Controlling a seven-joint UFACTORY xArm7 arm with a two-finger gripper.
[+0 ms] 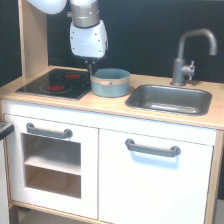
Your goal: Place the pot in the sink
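Light wood countertop (112,102) (dark backdrop)

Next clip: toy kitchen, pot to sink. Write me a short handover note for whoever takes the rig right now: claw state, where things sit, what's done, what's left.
Claw: down at the pot's rim on the stovetop side; open or shut cannot be told from this view.
Pot: upright on the wood countertop, between the stovetop and the sink, not lifted.
Sink: nothing visible inside; faucet stands behind it.
Done: arm brought to the pot.
Left: secure the grasp, lift, carry toward the exterior view's right, set the pot in the sink.
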